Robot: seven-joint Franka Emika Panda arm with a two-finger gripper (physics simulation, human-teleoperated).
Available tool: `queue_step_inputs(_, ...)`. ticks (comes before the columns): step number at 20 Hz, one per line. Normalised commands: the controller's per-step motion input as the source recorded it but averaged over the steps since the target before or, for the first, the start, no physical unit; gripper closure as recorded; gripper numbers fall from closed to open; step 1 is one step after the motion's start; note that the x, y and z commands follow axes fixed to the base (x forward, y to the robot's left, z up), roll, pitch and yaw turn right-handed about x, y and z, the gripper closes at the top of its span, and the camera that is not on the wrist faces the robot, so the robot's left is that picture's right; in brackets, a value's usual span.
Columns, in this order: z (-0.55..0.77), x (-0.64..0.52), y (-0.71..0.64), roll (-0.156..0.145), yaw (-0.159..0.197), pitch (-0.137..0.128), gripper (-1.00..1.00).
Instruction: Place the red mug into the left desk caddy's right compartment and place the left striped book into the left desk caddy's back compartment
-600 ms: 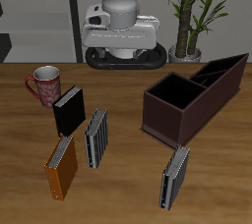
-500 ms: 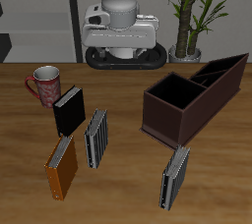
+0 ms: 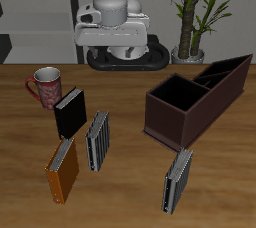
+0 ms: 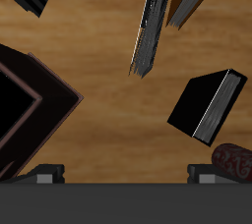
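The gripper (image 4: pixel 126 174) hangs high over the back of the table with nothing between its fingers; the two fingertips (image 4: pixel 46 174) sit wide apart at the edges of the wrist view, so the jaws are spread open. In the exterior view the arm's white body looms above the table's back edge and the fingers themselves are hard to make out.

Below the gripper, the red mug (image 3: pixel 45 85) stands upright toward the back of the table, its handle turned outward; only a sliver of it (image 4: pixel 234 159) shows to the wrist camera. Just beside it, nearer the front, is a black book (image 3: pixel 70 112). Next to that stands a grey striped book (image 3: pixel 97 140), and an orange book (image 3: pixel 63 169) sits just beside it, closest to the front edge.

Well apart from these, on the other side of the table, the left desk caddy (image 3: pixel 160 113) lies at an angle, its large square right compartment (image 3: pixel 179 93) open and holding nothing. The left striped book (image 3: pixel 178 180) stands in front of the caddy, near the table's front edge. A potted plant (image 3: pixel 192 12) stands behind the table.
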Motion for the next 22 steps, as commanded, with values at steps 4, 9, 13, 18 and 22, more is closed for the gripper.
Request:
queue_step_inputs(4,-0.10,-0.30,-0.67,-0.090,-0.099,0.016,-1.00)
queue_step_inputs(9,-0.16,-0.32,-0.66,-0.020,-0.038,0.010,-1.00)
queue_step_inputs(13,-0.08,-0.30,-0.36,0.074,-0.025,-0.005,-1.00)
queue_step_inputs(18,-0.09,-0.30,-0.08,0.138,0.062,-0.054,-1.00)
queue_step_inputs(22,-0.09,-0.18,-0.25,0.028,0.029,-0.021,-1.00)
